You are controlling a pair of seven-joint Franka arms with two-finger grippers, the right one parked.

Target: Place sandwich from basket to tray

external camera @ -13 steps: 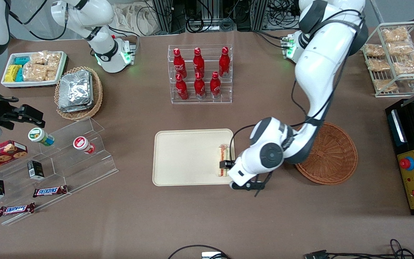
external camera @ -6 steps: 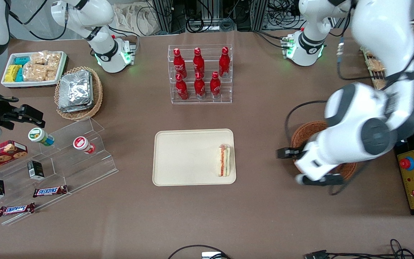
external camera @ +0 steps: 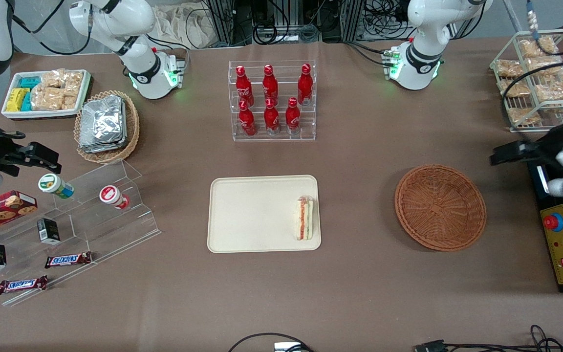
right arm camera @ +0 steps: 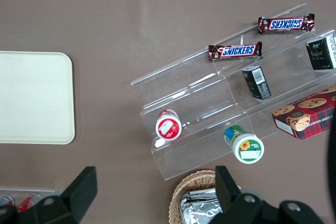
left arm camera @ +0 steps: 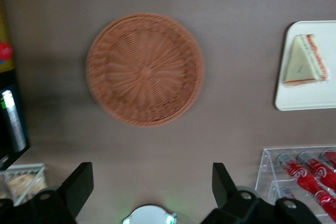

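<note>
one change: your gripper [left arm camera: 149,190] has pulled away toward the working arm's end, fingers apart, holding nothing
sandwich [external camera: 304,218]: lies on the tray [external camera: 252,215]
basket [external camera: 440,207]: empty
task: looks done to you

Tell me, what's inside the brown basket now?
Nothing. The basket shows only its woven bottom, with nothing covering it. The sandwich lies on the tray. The hand is open, high above the table near the basket.
</note>
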